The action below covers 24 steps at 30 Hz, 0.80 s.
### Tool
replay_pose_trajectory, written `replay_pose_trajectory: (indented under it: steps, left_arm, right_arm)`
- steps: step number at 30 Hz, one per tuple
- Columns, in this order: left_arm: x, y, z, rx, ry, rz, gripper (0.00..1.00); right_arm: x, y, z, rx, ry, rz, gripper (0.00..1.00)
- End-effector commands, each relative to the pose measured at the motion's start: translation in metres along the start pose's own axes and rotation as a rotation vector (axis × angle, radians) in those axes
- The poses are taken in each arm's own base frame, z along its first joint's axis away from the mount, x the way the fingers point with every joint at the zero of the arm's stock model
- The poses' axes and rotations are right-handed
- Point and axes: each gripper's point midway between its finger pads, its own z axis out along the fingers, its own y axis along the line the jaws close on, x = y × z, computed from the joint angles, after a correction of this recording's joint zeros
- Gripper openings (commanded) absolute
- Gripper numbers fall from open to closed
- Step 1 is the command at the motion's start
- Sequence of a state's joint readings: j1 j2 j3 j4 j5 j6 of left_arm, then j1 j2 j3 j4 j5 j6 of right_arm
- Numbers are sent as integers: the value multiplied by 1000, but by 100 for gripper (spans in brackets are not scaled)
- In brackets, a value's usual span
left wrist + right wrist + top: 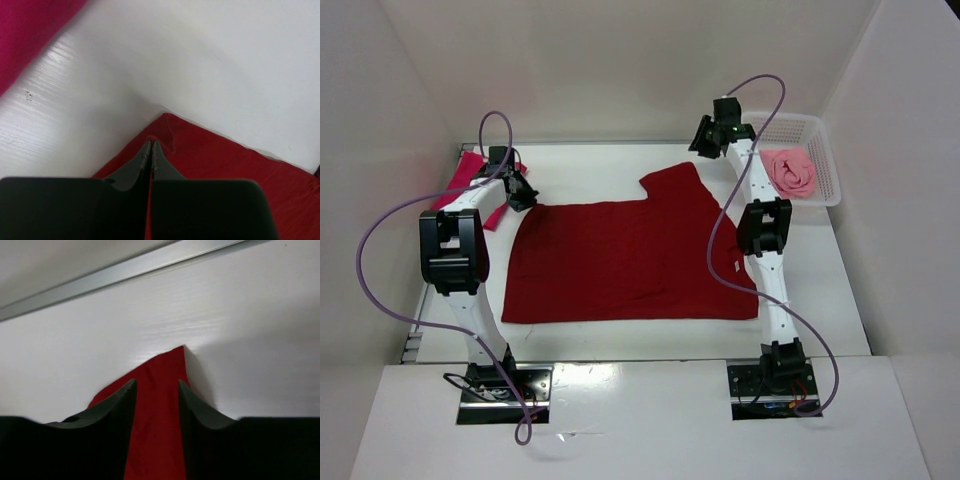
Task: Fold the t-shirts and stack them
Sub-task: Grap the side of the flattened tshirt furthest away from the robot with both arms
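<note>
Slippage threatens: left gripper (pixel 151 144) pinches the crimson t-shirt (pixel 620 265) corner, while right gripper (pixel 157 382) stands parted clear of its sleeve; lifting now would skew the cloth.

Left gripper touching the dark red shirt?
Touching. Left wrist view: the left gripper is pinched shut on the corner of the dark red shirt, with a strip of red cloth showing between its jaws.

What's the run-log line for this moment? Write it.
left end effector: shut on crimson shirt corner | right end effector: part open, clear of its edge | pink shirt: in basket
</note>
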State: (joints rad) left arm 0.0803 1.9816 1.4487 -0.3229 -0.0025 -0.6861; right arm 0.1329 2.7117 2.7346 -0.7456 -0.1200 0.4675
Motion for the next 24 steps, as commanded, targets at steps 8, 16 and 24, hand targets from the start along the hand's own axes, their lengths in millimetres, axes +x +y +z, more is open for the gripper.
replay_pose_trajectory:
  steps: [8, 16, 24]
  left_arm:
    - [-14, -9, 5, 12, -27, 6, 0]
    - [-12, -14, 7, 17, -23, 13, 0]
    - [-11, -11, 7, 4, -21, 13, 0]
  right_arm:
    - [16, -16, 39, -24, 10, 31, 54]
    - [37, -10, 57, -44, 39, 60, 55]
    - [40, 0, 64, -77, 32, 101, 27]
